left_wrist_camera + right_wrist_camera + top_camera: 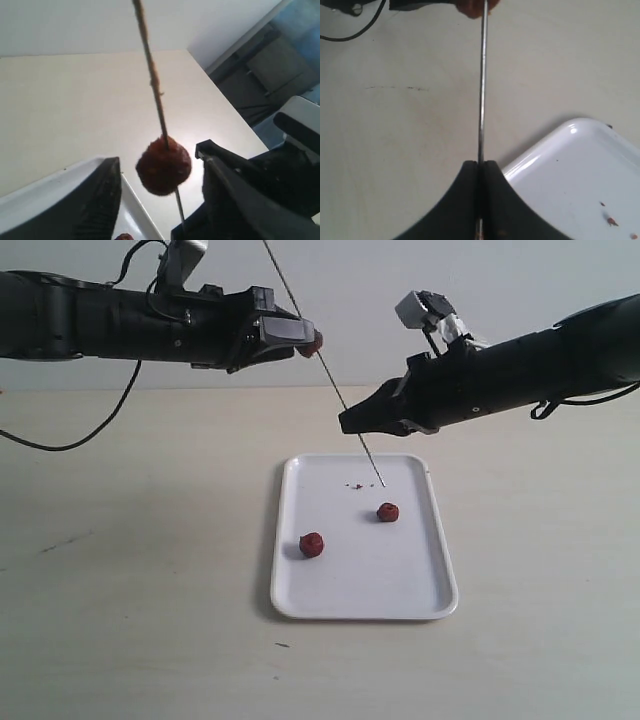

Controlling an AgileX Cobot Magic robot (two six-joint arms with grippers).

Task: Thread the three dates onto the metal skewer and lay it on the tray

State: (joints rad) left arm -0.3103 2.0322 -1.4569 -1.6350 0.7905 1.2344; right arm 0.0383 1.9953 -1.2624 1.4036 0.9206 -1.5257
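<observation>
- Metal skewer [333, 380]: held aslant above the tray [420, 580]. Its lower tip is over the tray's far part.
- Right end effector [480, 167]: jaws pressed together on the skewer's lower stretch.
- Left end effector [303, 338]: jaws apart. Its fingers [102, 195] stand either side of the skewered date [164, 166], with a gap on each side.
- Left loose date [312, 544] and right loose date [388, 512]: both on the tray, well apart. The tray rests on the counter [130, 540].
- Step in hand, as we judge it: the first date is on and two are left to thread.
  - We would draw the left end effector straight back from the rod without brushing the fruit.
  - We would hold the right grip firm so the rod does not swing.
  - We would check that the date sits low enough to leave room for the others.
- Hard to make out:
  - The skewer's upper end is cut off by the frame.
  - We cannot tell whether the tip touches the tray.
  - We cannot judge how firmly the date sits on the rod.
  - In the exterior view the left end effector half hides the date.
  - The dark crumbs [355, 485] on the tray are too small to identify.
</observation>
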